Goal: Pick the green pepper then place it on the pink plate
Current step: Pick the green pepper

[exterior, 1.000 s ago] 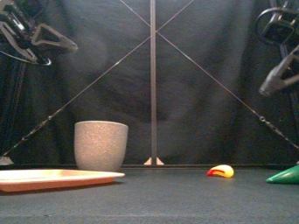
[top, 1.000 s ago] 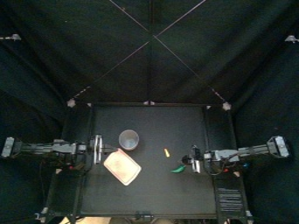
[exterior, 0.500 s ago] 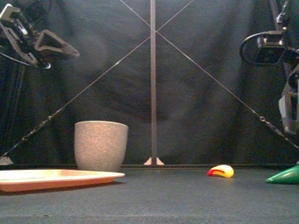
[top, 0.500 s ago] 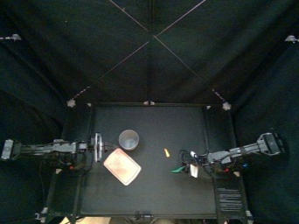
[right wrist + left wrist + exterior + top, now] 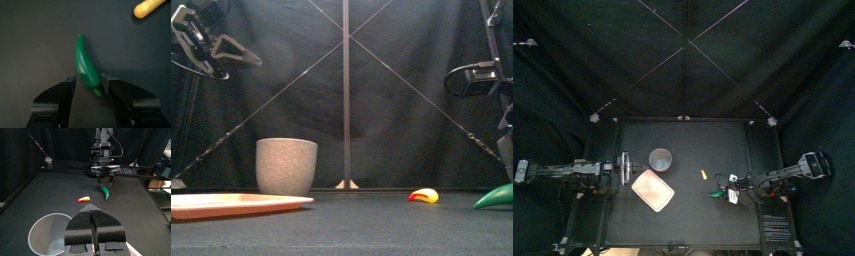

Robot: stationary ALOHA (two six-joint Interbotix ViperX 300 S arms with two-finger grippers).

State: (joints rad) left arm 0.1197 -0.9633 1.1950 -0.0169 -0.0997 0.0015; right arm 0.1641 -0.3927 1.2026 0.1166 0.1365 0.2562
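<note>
right pincer [image 5: 89, 78]: you had its two black jaws apart, low over the table [image 5: 687, 135], one on each side of the green pepper [image 5: 85, 62]. the thick stalk end sat in the gap between the jaw tips. the gaps on both sides were very narrow, and i could not tell whether either jaw touched it.

green pepper: long, smooth, glossy, curved like a horn and tapering to a fine point that aimed away from the wrist. it lay flat on the matte black tabletop, on the right side of the table, toward the front.

yellow and red toy [image 5: 424, 195]: small, rounded wedge, yellow with a red edge. it lay near the pepper's pointed end, apart from it, toward the middle of the table.

pink plate [image 5: 653, 190]: flat, shallow, round-cornered, with a low rim, turned at an angle. it sat left of centre, well apart from the pepper.

grey cup [image 5: 287, 165]: tall, speckled, stone-like surface, upright, just behind the plate.

left pincer [image 5: 92, 214]: your other arm was held above the table's left side, near the cup, its jaws pressed together on nothing.
</note>
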